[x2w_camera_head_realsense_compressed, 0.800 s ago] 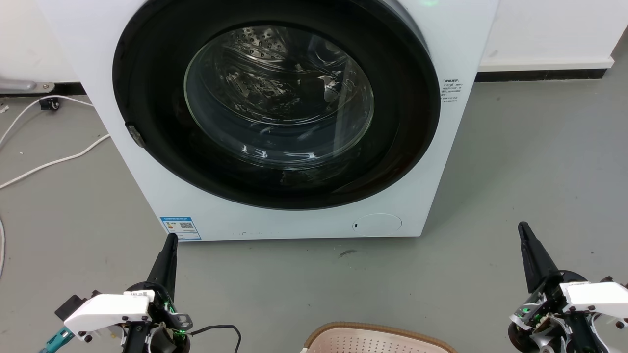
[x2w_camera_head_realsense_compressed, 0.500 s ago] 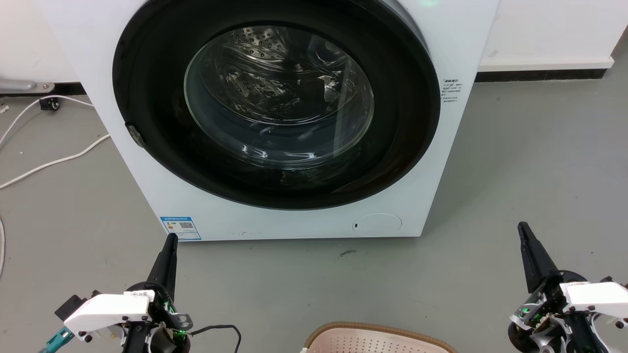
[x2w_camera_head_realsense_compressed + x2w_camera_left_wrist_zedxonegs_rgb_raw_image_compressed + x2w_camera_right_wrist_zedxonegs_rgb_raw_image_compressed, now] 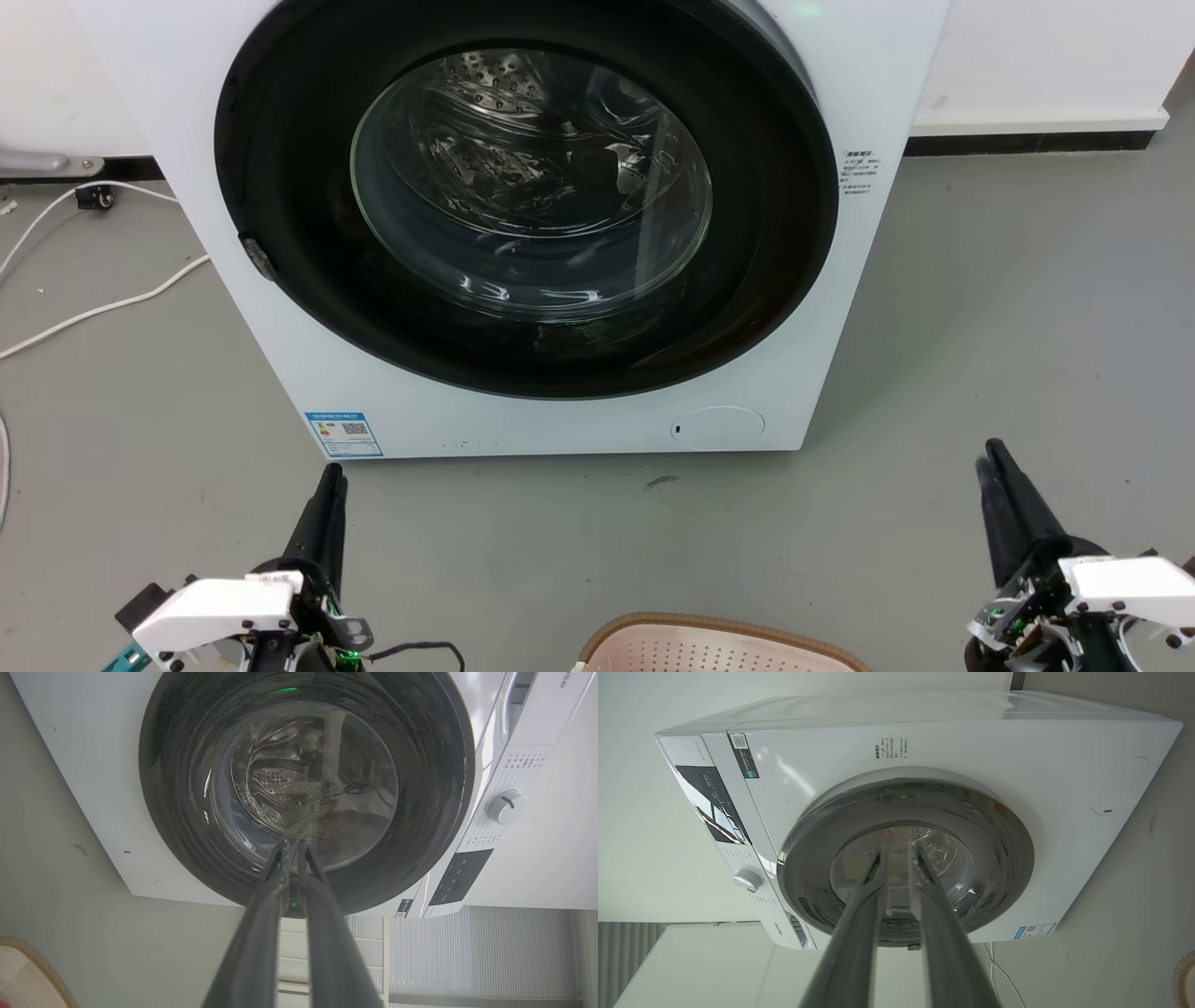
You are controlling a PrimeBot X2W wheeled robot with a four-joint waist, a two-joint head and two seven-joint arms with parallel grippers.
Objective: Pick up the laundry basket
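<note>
1. Pink plastic with little holes and a brown rim: the basket (image 3: pixel 709 646) sits on the grey floor (image 3: pixel 1008 308). It is at the very bottom of the head view, in the middle, cut off by the edge.
2. It lies between the two hands, and neither one touches it.
3. The left hand (image 3: pixel 333 473) is low on the left. Its tips are near the blue label (image 3: pixel 344 434) on the washer (image 3: pixel 560 431).
4. In the left wrist view its two fingers have just a thin gap and hold nothing.
5. The right hand (image 3: pixel 988 455) is low on the right, over bare floor.
6. In the right wrist view its fingers stand a bit wider apart and hold nothing.
7. The washer is big and white, with a round dark door (image 3: pixel 532 187) that is closed.
8. A white cable (image 3: pixel 103 308) lies on the floor left of the washer.
</note>
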